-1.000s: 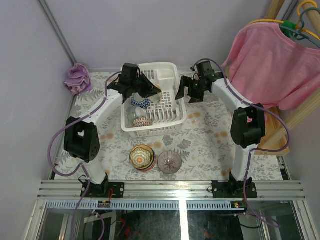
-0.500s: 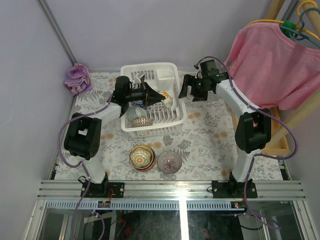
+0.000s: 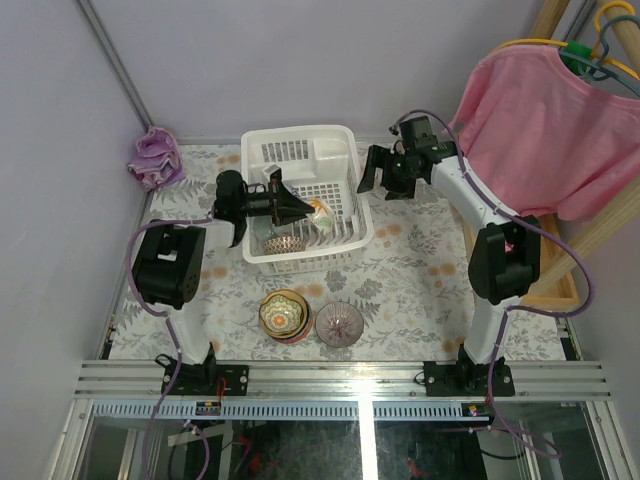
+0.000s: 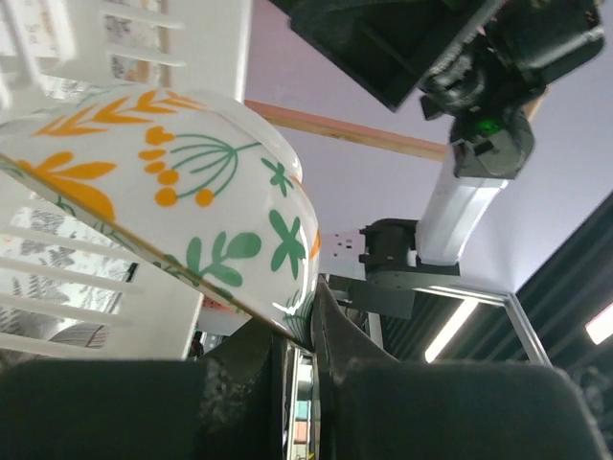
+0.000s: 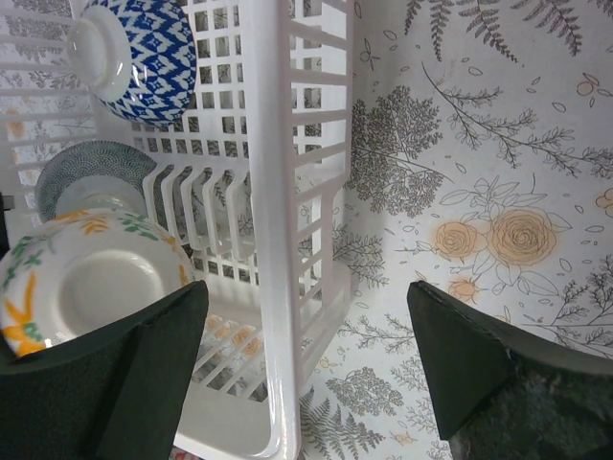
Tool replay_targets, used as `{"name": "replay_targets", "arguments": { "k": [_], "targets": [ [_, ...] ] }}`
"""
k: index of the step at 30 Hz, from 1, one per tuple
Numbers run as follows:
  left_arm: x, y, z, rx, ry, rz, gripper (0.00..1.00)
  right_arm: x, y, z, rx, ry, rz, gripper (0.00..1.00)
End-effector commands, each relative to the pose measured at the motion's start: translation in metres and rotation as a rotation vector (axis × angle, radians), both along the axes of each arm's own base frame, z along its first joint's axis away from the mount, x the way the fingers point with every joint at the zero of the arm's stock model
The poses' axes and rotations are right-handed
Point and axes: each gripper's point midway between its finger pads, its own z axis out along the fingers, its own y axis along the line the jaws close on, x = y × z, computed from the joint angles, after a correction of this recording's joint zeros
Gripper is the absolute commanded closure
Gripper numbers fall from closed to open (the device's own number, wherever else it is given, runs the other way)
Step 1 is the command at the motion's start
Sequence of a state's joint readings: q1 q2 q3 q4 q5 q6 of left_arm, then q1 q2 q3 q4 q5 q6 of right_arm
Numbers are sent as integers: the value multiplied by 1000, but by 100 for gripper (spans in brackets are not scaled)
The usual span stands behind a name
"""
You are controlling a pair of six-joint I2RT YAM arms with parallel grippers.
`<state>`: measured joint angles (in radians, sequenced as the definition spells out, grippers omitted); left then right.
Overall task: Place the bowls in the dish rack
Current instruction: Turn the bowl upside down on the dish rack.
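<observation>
A floral-patterned tabletop [image 3: 420,290] is seen from above, and a pink shirt [image 3: 545,130] is hung on a hanger past its right edge. The white dish rack [image 3: 330,255] is set toward the far middle of the tabletop, and its slotted right wall [image 5: 273,192] is seen close up in the right wrist view. A crumpled purple cloth [image 3: 155,157] is left at the far left corner.

Three bowls are lodged in the rack: a blue-white bowl [image 5: 144,53] lying on its side, a grey-patterned bowl [image 5: 91,182] stood on edge among the ribs, and a bowl with a red-brown lattice pattern. A white bowl with orange and green flowers [image 3: 320,215] is held tilted inside the rack's right half. Whether it touches the base cannot be told. On the tabletop just in front of the rack, a stack of orange-yellow bowls [image 3: 283,313] and a ridged glass bowl [image 3: 339,323] are set side by side.

The left tool [image 4: 305,326] is pinched almost closed on the rim of the flowered bowl. The right tool [image 3: 385,180] is spread wide with nothing in it, and is held over the rack's right wall.
</observation>
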<state>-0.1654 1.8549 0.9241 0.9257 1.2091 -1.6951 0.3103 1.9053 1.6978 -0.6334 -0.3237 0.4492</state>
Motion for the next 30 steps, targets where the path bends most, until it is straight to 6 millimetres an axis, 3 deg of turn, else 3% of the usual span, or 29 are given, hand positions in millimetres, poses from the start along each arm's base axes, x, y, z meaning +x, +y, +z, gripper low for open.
{"name": "replay_targets", "arguments": {
  "k": [1, 7, 11, 19, 23, 30],
  "targets": [
    [-3, 6, -12, 92, -37, -60, 100, 13, 10, 14, 14, -35, -4, 8],
    [8, 8, -35, 261, 13, -118, 100, 23, 17, 9, 29, -44, 6, 8],
    [8, 5, -27, 261, -4, -126, 100, 26, 21, 5, 38, -39, 21, 8],
    [-12, -26, -21, 248, -21, -217, 100, 27, 24, 1, 28, -24, 66, 8],
    [-11, -34, -14, 236, -36, -238, 100, 26, 21, 1, 38, -15, 64, 8],
    [-11, -40, -23, 240, -57, -275, 100, 29, 22, 0, 67, -3, 68, 8]
  ]
}}
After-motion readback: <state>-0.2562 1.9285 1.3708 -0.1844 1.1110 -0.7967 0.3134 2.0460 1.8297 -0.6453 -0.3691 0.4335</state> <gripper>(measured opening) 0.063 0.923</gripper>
